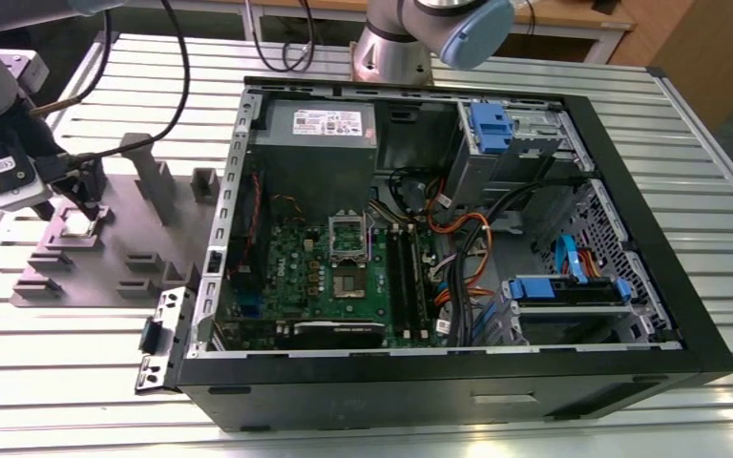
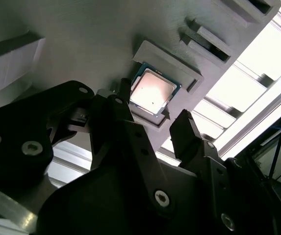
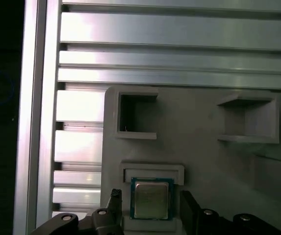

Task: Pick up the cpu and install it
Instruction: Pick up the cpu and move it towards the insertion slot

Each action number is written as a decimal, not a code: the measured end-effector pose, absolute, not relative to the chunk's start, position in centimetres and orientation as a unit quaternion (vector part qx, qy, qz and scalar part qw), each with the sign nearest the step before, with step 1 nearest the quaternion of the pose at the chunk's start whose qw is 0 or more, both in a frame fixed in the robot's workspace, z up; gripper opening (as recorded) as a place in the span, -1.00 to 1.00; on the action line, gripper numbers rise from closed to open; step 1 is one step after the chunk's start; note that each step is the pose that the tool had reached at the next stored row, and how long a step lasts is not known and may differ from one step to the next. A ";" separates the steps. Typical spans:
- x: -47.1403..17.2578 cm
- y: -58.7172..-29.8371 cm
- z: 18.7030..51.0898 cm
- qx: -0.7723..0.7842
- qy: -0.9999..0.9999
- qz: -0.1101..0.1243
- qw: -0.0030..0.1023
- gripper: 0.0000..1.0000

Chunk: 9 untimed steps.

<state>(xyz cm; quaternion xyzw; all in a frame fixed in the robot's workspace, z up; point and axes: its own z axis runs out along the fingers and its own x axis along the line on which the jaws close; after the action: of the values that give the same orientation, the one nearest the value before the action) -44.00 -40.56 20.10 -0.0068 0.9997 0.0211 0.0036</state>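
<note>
A: Gripper?
B: Spread. The gripper (image 2: 154, 106) hung over the grey fixture (image 1: 131, 258) at the exterior view's left. Its fingers (image 2: 187, 132) stood on either side of the cpu (image 2: 152, 91), and I saw no contact.
A: Cpu where?
B: Flat in its fixture nest, silver top up, nest walls close round it.
A: Risks?
B: My read: an off-centre close could tip the chip or jam a finger on the nest wall. It's thin, so there's little edge to pinch and it could slip out. Further right, the socket (image 1: 347, 236) sat deep inside the open case (image 1: 469, 386), with cables (image 1: 462, 239) just beside the board. That looked tight, and a snag or a tilted drop there could harm the socket.
A: Surface?
B: A table (image 1: 73, 372) of aluminium slats with grooves between them. A dropped chip could lodge in one.
A: Room?
B: Wood panel (image 1: 704, 48) at the exterior view's far right, well apart from the work.
</note>
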 end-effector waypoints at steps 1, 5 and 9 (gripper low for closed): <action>-44.0 -40.6 20.0 -0.007 1.000 0.021 0.003 0.18; -44.1 -40.6 19.3 -0.005 1.000 0.020 0.003 0.18; -44.1 -40.6 19.1 -0.004 1.000 0.019 0.003 0.18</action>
<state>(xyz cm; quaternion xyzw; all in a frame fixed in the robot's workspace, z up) -44.13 -40.56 19.06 -0.0038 0.9998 0.0190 0.0034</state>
